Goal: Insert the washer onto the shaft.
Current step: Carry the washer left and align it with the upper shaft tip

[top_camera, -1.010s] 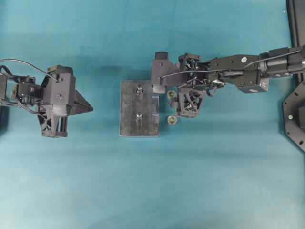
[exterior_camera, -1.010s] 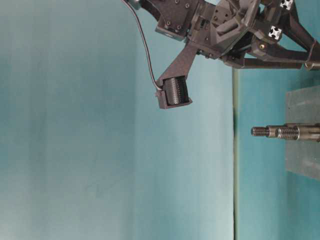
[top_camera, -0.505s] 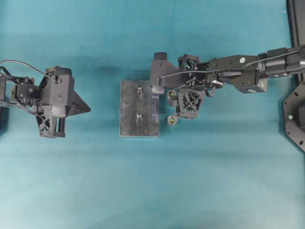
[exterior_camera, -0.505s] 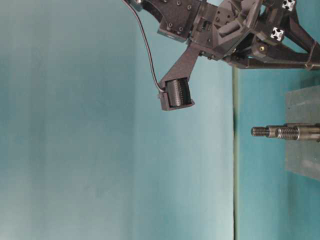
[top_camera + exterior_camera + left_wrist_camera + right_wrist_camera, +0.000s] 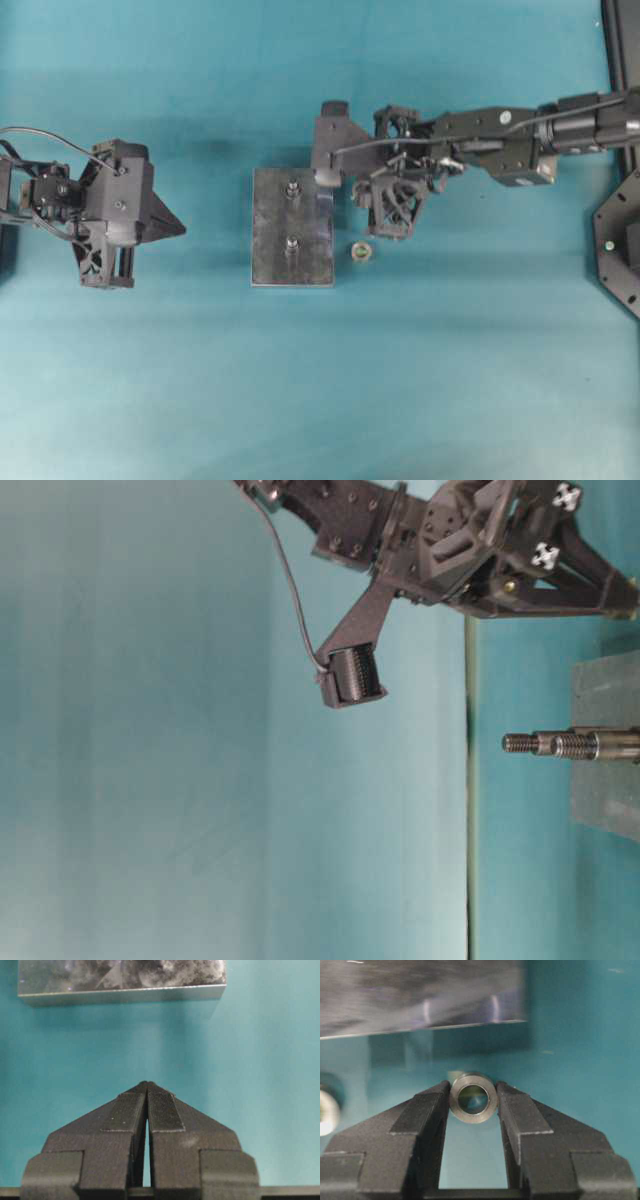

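While the teal table (image 5: 300, 400) carries the whole setup, the largest item on it is the grey metal base plate (image 5: 270, 245), lying near the centre of the overhead view. The right arm (image 5: 520, 150) reaches in from the right side and ends just beside the plate's right edge. The left arm (image 5: 60, 200) sits well apart on the left side of the table.

Two threaded shafts stand upright on the plate: the far shaft (image 5: 292, 188) and the near shaft (image 5: 291, 245), both bare.

Right gripper (image 5: 473, 1102): jaws partly closed, with both pads touching opposite sides of a washer (image 5: 473, 1097). The washer is a small metal ring, held flat between the fingertips with its bore facing the wrist camera, just off the plate's right edge.

Left gripper (image 5: 147, 1091): jaws fully closed, fingertips meeting, nothing between them. It points toward the plate's left edge.

A second washer (image 5: 362, 251) lies flat on the table, just right of the plate's near right corner, apart from the right gripper.
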Controlling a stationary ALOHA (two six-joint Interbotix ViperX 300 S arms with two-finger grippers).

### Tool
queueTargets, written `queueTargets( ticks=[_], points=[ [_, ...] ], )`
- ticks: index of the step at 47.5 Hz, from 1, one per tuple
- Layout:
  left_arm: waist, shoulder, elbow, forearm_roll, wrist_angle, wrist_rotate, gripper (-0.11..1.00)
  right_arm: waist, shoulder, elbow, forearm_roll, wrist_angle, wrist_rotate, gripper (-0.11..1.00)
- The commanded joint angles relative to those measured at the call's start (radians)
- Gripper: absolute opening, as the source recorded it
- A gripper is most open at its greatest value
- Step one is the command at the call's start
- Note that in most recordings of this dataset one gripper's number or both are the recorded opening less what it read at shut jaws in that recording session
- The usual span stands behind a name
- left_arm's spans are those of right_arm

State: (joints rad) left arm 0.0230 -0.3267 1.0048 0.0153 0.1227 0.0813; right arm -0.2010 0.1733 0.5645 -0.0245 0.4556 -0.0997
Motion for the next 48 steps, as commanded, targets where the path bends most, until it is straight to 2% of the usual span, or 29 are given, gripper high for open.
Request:
queueTargets(
  ticks=[1, 12, 27, 48],
  points=[
    [0.002, -0.009, -0.011, 0.003, -0.008, -0.002, 0.00, 0.003, -0.049, -0.043, 0.000, 0.037, 0.000, 0.34],
    [0.002, -0.006, -0.011, 0.003, -0.008, -0.002, 0.00, 0.032, -0.083, -0.140, 0.000, 0.112, 0.000, 0.34],
    [0.002, -0.005, -0.011, 0.003, -0.008, -0.002, 0.00, 0.060, -0.057, -0.258, 0.000, 0.132, 0.000, 0.34],
    [0.002, -0.005, 0.000, 0.002, -0.025, -0.002, 0.00, 0.072, -0.031, -0.299, 0.000, 0.153, -0.003, 0.34]
  ],
)
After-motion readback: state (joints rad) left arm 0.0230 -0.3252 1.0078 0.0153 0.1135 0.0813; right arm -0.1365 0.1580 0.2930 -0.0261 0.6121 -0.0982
